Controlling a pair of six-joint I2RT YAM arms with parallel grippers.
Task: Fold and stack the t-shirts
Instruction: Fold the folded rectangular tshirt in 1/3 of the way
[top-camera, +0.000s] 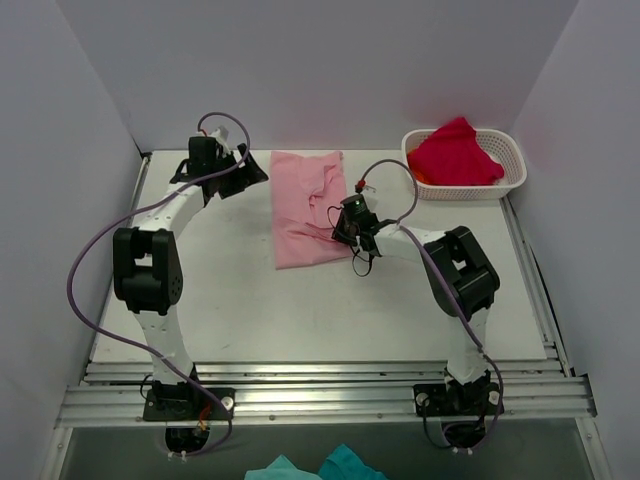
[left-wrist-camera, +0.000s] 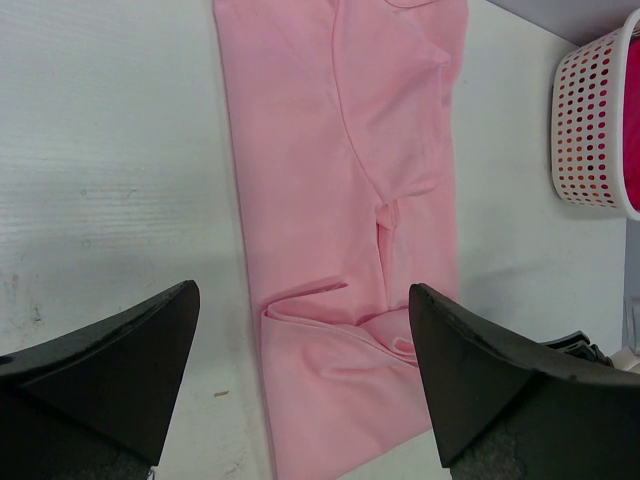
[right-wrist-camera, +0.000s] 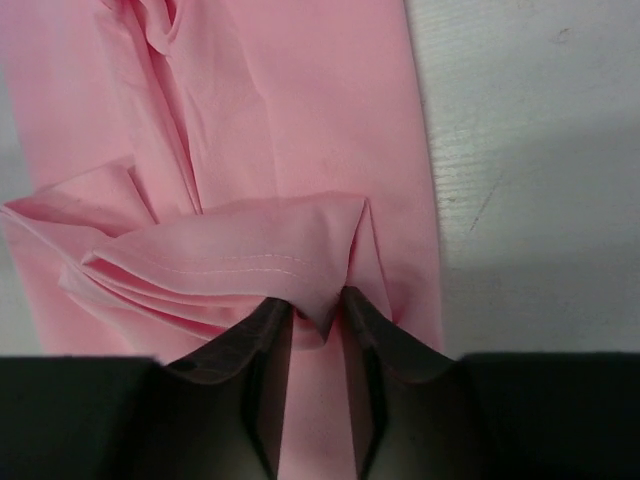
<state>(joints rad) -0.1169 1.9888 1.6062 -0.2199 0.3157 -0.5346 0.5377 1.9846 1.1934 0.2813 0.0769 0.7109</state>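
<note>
The light pink t-shirt (top-camera: 305, 205) lies folded lengthwise on the white table, near the back middle. It also shows in the left wrist view (left-wrist-camera: 340, 200) and the right wrist view (right-wrist-camera: 290, 130). My right gripper (top-camera: 350, 228) is at the shirt's right edge, shut on a bunched fold of its hem (right-wrist-camera: 318, 305). My left gripper (top-camera: 248, 178) is open and empty, hovering just left of the shirt's far end, with the wide gap between its fingers over bare table. The crimson red t-shirt (top-camera: 455, 155) lies crumpled in the basket.
A white plastic lattice basket (top-camera: 510, 180) stands at the back right corner; it shows in the left wrist view (left-wrist-camera: 590, 130) too. Teal cloth (top-camera: 315, 468) lies below the table's front rail. Grey walls close in the table on three sides.
</note>
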